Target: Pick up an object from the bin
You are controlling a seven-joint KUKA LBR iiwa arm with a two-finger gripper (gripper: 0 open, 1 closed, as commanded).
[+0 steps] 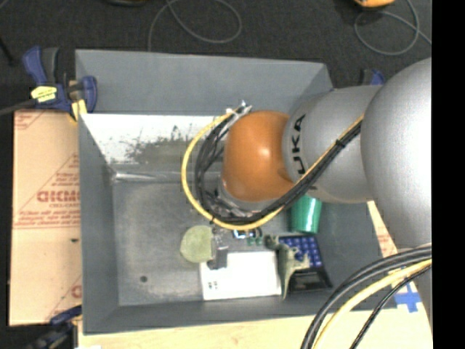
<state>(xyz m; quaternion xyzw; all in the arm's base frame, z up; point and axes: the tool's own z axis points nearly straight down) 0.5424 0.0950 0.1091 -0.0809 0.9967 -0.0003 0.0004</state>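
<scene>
Grey metal bin (145, 224) on dark surface (290, 20) — orange-capped arm (251, 155) over white box (243, 278), olive disc (195, 244), grip unreadable.

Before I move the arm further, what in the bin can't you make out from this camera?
Camera view, all at least partly hidden:
Green cylinder: upper part covered; full shape unknown.
Dark blue thing beside the white box: partly covered; kind unclear.
Gripper: mostly beneath the orange cover; whether it holds anything cannot be told.
Bin floor under the arm: unseen.
</scene>
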